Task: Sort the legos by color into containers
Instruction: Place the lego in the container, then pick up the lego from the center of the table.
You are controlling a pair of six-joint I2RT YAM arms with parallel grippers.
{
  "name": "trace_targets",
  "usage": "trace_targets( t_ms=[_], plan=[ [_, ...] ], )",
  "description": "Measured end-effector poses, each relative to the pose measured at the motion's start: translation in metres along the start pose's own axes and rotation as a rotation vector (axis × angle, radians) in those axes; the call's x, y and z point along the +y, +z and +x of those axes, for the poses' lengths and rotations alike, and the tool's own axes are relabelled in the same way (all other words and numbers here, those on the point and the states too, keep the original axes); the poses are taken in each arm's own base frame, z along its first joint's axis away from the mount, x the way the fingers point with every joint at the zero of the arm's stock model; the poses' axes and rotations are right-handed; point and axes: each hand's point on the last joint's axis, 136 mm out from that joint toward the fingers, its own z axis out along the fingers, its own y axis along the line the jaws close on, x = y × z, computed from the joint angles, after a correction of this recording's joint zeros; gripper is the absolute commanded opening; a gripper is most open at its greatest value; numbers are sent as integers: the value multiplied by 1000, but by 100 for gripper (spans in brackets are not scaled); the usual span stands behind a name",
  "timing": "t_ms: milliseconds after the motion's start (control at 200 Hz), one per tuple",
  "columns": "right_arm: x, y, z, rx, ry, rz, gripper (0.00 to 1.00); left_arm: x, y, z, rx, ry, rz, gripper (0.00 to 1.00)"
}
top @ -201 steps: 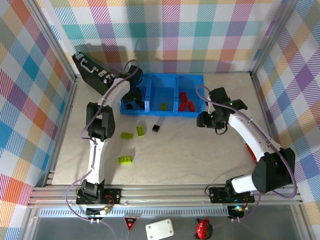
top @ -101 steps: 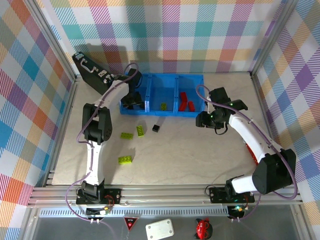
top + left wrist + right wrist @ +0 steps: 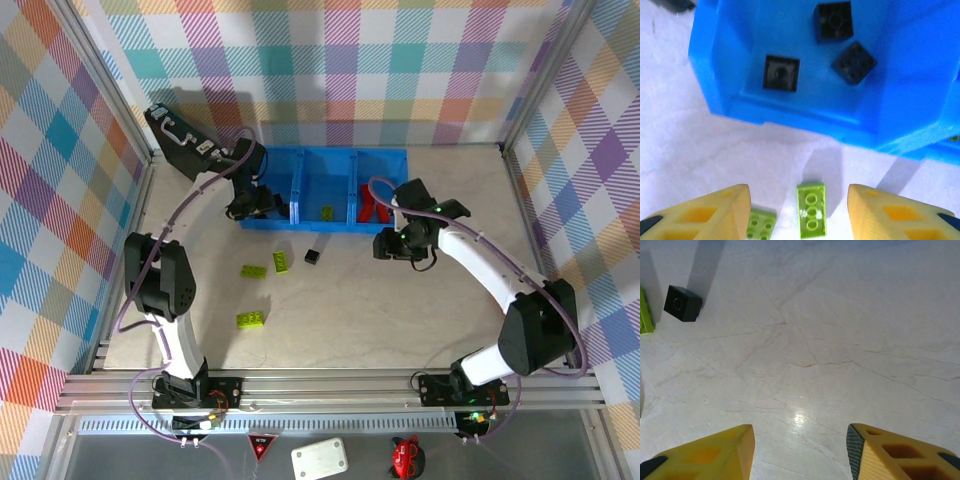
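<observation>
The pale table (image 3: pixel 400 310) carried a blue tray (image 3: pixel 330 226) at twelve o'clock, a black case (image 3: pixel 180 140) at ten, a black brick (image 3: pixel 313 257) near centre, two lime bricks (image 3: pixel 281 261) at nine, another lime brick (image 3: pixel 251 319) at eight.

The counter (image 3: pixel 805 340) is seen as a smooth, pale, stone-look surface with faint veins, and a soft gleam is caught on it. The blue tray (image 3: pixel 790 115) is moulded in glossy plastic; the black legos (image 3: pixel 781 72) inside look duller, the lime-green lego (image 3: pixel 811 207) shinier. The fingers (image 3: pixel 715 450) of the right pincer (image 3: pixel 800 437) are shown in matt yellow plastic, one faced with a finely textured black pad (image 3: pixel 856 440).
</observation>
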Motion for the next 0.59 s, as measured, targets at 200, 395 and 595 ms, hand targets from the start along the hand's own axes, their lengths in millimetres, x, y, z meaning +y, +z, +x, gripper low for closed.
trace_targets(
  t_ms=[200, 395, 595],
  plan=[
    [23, 16, 0, 35, -29, 2, 52, 14, -4, 29, 42, 12, -7, 53],
    [46, 30, -7, 44, -60, 5, 52, 20, -1, 58, 88, 20, 24, 53],
    [58, 40, -7, 60, -74, 4, 52, 22, 11, 84, 131, 39, 29, 53]
  ],
)
